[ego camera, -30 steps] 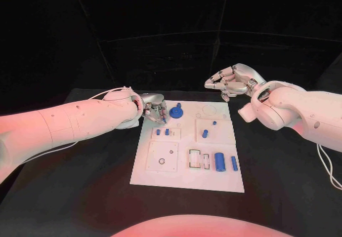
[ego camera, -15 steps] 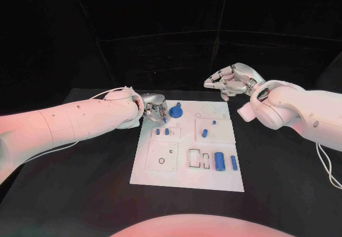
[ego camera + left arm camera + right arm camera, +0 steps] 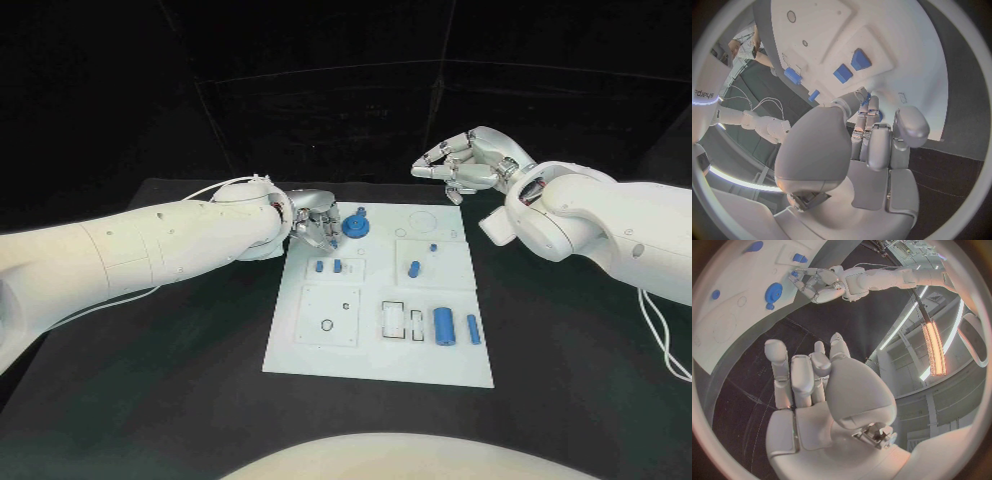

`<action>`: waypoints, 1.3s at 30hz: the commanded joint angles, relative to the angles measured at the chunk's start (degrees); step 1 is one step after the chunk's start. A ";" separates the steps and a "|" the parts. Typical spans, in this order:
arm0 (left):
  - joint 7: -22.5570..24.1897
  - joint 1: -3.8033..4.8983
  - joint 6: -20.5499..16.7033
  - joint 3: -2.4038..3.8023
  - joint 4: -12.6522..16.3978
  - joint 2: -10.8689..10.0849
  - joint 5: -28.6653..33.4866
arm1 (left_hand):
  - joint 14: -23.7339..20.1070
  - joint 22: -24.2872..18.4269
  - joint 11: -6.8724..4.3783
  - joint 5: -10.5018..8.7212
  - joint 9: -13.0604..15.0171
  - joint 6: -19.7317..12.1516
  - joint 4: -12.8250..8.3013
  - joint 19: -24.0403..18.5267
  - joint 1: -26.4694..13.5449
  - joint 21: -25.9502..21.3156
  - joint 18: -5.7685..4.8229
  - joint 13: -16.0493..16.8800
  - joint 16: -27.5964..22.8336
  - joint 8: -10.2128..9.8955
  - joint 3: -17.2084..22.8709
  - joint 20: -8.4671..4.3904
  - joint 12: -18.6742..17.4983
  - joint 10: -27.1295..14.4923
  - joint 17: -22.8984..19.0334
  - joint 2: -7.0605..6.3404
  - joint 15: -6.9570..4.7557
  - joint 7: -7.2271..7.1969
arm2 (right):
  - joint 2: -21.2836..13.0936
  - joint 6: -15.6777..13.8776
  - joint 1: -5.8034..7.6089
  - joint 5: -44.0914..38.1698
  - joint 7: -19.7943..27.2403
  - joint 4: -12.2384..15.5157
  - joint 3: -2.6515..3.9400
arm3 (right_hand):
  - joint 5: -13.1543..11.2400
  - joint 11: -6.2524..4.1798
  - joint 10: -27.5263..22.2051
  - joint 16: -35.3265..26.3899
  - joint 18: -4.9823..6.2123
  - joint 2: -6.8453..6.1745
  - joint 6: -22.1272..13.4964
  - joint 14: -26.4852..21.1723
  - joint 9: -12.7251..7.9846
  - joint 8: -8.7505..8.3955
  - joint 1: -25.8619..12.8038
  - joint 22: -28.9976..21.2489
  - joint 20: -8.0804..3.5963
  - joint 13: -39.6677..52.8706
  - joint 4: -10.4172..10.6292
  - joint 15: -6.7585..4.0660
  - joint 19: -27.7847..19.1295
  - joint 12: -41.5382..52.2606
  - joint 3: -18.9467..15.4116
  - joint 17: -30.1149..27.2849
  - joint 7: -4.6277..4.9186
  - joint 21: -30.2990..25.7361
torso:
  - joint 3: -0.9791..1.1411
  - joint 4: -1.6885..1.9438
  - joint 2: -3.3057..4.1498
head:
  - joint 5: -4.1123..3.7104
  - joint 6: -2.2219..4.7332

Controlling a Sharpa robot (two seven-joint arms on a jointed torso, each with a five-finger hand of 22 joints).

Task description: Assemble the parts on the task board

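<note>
Fingertips of the left hand [image 3: 313, 226] hid whatever they pinched at the task board's [image 3: 378, 362] far left corner; a small blue part [image 3: 330, 238] seemed held there, though not clearly. Beside it sat a round blue part [image 3: 356, 226]. The right hand [image 3: 469, 163] hovered beyond the board's far edge, fingers curled, holding nothing.

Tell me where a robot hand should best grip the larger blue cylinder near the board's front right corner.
Probably across the round sides of the larger blue cylinder, coming from above: it lies flat on the task board, long axis running front to back, a slimmer blue piece close beside it.
</note>
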 commanded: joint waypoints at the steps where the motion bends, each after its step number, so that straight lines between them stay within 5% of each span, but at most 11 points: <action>1: -0.16 0.03 1.21 0.00 -0.01 0.14 0.14 | 1.30 0.07 -0.11 -0.01 -0.07 0.35 0.06 0.21 -0.73 -0.06 -1.00 0.09 0.16 -0.25 0.19 0.10 -0.31 0.41 -0.02 -0.02 -0.22 -0.03 | 0.06 0.11 0.13 -0.01 0.50 0.04 0.04 | 0.24 -0.10 -0.24 0.00 1.09 0.27 -0.33 -0.21 0.09 0.24 0.10 0.08 0.00 0.08 -0.35 -0.23 -0.37 0.07 -0.07 0.09 -0.01 -0.24 | 0.01 0.00 0.00 | -0.01 -0.10; 16: -0.88 0.03 2.07 -0.11 -0.07 0.23 0.04 | 1.22 0.02 -0.07 -0.08 -0.11 0.32 0.04 0.15 -1.10 -0.17 -0.99 0.12 0.09 -0.39 -0.02 0.08 -0.51 0.46 -0.20 -0.25 -0.23 0.04 | -0.02 0.08 0.14 -0.01 0.49 0.09 0.04 | 0.24 -0.10 -0.24 0.00 1.09 0.27 -0.33 -0.21 0.09 0.24 0.10 0.08 0.00 0.08 -0.35 -0.23 -0.37 0.07 -0.07 0.09 -0.01 -0.24 | 0.01 -0.01 -0.01 | -0.02 -0.19; 39: -1.14 0.03 0.41 -0.14 -0.39 0.50 0.04 | 0.95 -0.24 1.02 -0.04 -1.35 -3.38 0.12 -0.13 -2.76 -0.80 -0.93 0.02 -0.10 -3.25 -0.95 0.70 -2.65 -1.46 -1.01 -1.45 0.61 1.15 | 0.00 0.08 0.14 -0.01 0.50 0.07 0.04 | 0.24 -0.10 -0.24 0.00 1.09 0.27 -0.33 -0.21 0.09 0.24 0.10 0.08 0.00 0.08 -0.35 -0.23 -0.37 0.07 -0.07 0.09 -0.01 -0.24 | 0.00 0.00 -0.01 | -0.11 -0.24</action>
